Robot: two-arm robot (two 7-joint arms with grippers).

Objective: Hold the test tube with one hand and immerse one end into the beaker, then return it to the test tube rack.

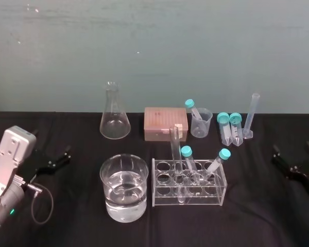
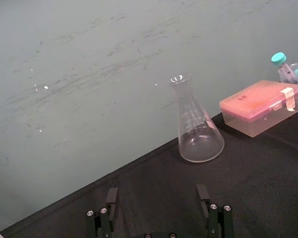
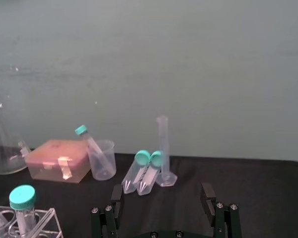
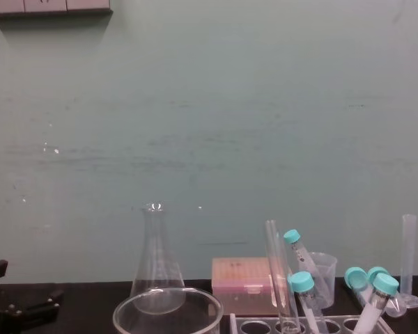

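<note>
The slim uncapped test tube [image 1: 176, 154] stands in the test tube rack [image 1: 216, 191], toward the rack's left end. Its open mouth rises above the two teal-capped tubes [image 1: 187, 158] that lean in holes to its right. In the chest view the test tube [image 4: 277, 275] tilts slightly and is taller than the capped tubes beside it.

The beaker [image 1: 124, 175] sits just to the left of the rack on the black surface [image 1: 67, 216], near it but not touching. It holds clear liquid to about half its height. From the chest view only its thick rim [image 4: 167, 305] shows at the bottom edge.

Behind these things stands a row of other labware. An Erlenmeyer flask [image 1: 114, 121] is farthest left, with a pink box [image 1: 166, 123] beside it. Next comes a small clear plastic cup [image 1: 202, 123] with a teal-capped tube leaning in it. Two more capped tubes [image 1: 229, 128] follow, and a narrow graduated cylinder [image 1: 251, 116] is farthest right.

The left gripper [image 1: 51, 152] rests low at the left side of the surface, well apart from the beaker. In the left wrist view its fingers [image 2: 111, 197] are spread wide with nothing between them, facing the flask [image 2: 196, 129] and the pink box [image 2: 260, 106].

The right gripper [image 1: 293, 154] lies at the right edge of the surface, well apart from the rack. In the right wrist view its fingers [image 3: 207, 192] are also spread wide and hold nothing.
</note>
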